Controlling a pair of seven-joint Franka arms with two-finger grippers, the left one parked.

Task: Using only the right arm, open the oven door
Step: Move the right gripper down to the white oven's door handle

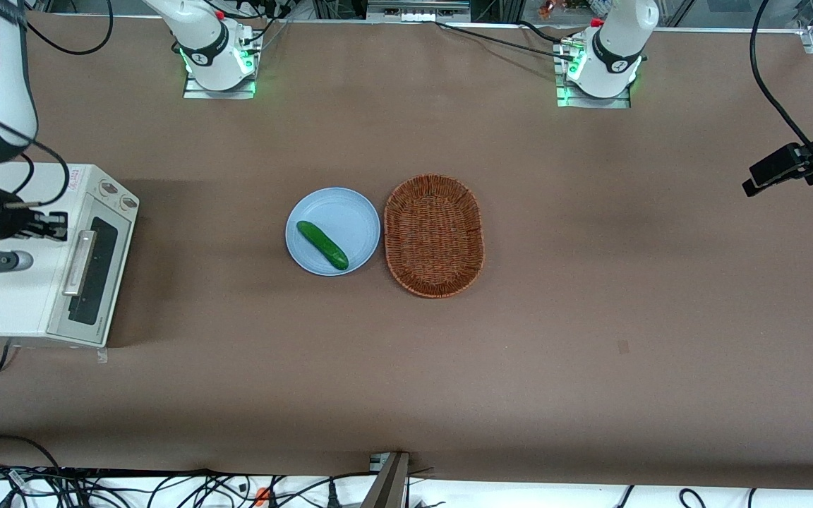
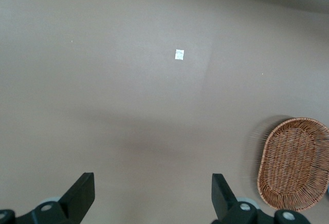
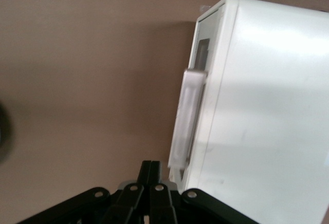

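Observation:
The cream-white toaster oven [image 1: 18,296] stands at the working arm's end of the table. Its oven door [image 1: 96,271], with dark glass and a long silver bar handle [image 1: 79,262], faces the middle of the table and looks closed. The right arm's black gripper [image 1: 62,226] hovers over the oven's top, just short of the handle end that is farther from the front camera. In the right wrist view the gripper [image 3: 152,168] has its two fingers pressed together and holds nothing. The handle [image 3: 186,116] and the door [image 3: 202,54] show edge-on just ahead of it.
The panel with two knobs [image 1: 117,194] adjoins the door, farther from the front camera. A blue plate [image 1: 350,212] holding a green cucumber [image 1: 322,245] sits mid-table beside a wicker basket [image 1: 435,235], which also shows in the left wrist view [image 2: 295,165].

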